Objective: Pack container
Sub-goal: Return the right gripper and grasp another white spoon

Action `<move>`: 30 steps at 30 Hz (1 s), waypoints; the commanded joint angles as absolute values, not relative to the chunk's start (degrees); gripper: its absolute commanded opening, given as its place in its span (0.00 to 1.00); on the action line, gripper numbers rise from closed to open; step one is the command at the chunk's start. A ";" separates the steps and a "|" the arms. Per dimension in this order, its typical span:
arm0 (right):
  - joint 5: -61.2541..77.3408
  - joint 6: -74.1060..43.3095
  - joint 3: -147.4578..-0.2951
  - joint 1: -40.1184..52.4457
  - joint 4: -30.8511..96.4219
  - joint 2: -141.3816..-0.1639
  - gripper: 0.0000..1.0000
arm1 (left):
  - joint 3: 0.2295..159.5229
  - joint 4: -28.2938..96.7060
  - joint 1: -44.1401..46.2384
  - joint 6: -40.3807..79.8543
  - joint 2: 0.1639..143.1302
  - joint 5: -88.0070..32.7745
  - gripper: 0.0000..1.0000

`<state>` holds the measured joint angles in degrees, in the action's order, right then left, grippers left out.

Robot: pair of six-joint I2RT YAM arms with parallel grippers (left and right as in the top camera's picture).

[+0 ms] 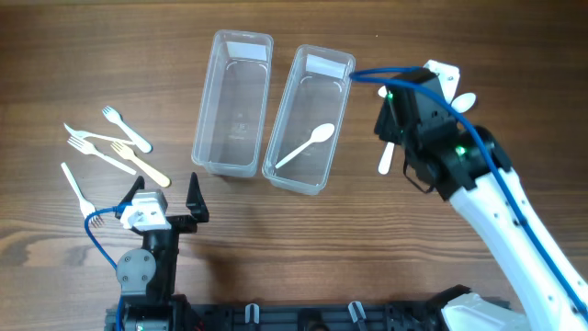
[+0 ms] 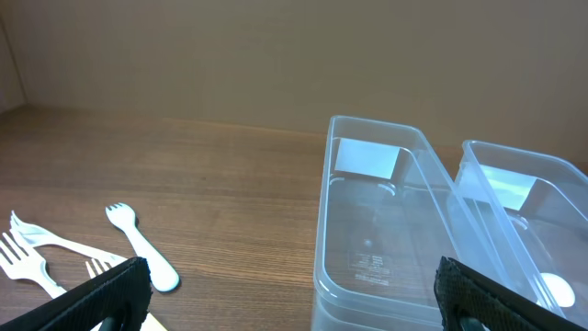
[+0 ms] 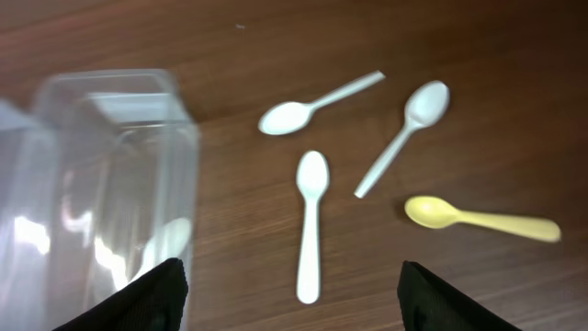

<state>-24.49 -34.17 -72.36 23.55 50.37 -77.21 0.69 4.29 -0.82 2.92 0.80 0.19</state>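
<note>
Right gripper, fingers spread wide and empty, hovers just right of the spoon-holding container, where a loose white spoon lies lengthwise between them, handle toward the wrist, far closer to this arm than the open-fingered left gripper

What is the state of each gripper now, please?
Left gripper: open, jaws wide apart, holding nothing.
Right gripper: open, jaws wide apart, holding nothing.
</note>
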 commanded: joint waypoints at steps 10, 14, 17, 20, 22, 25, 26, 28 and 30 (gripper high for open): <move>-11.29 -29.32 -71.57 11.14 45.12 -98.19 0.69 | 0.32 4.14 -1.19 3.49 0.38 0.73 1.00; -11.16 -28.49 -71.57 11.16 42.63 -101.82 0.69 | 0.32 4.14 -1.19 3.49 0.38 0.73 1.00; -10.15 -28.75 -71.57 11.16 41.50 -104.90 0.69 | 0.32 4.14 -1.19 3.49 0.38 0.73 1.00; -10.20 -30.20 -71.55 11.16 41.32 -108.62 0.69 | 0.32 4.14 -1.19 3.46 0.38 0.73 1.00; -10.20 -30.13 -71.55 11.16 41.21 -110.74 0.69 | 0.32 4.14 -1.19 3.49 0.38 0.73 1.00; -10.17 -30.15 -71.55 11.16 40.88 -115.70 0.68 | 0.32 4.14 -1.19 3.46 0.38 0.73 1.00; -10.15 -30.15 -71.55 11.16 40.84 -116.71 0.67 | 0.32 4.14 -1.19 3.46 0.38 0.73 1.00; -9.56 -29.95 -71.55 11.16 40.95 -117.56 0.43 | 0.32 4.14 -1.19 3.46 0.38 0.73 1.00; -9.04 -29.98 -71.57 11.16 41.01 -117.51 0.04 | 0.32 4.14 -1.19 3.46 0.38 0.73 1.00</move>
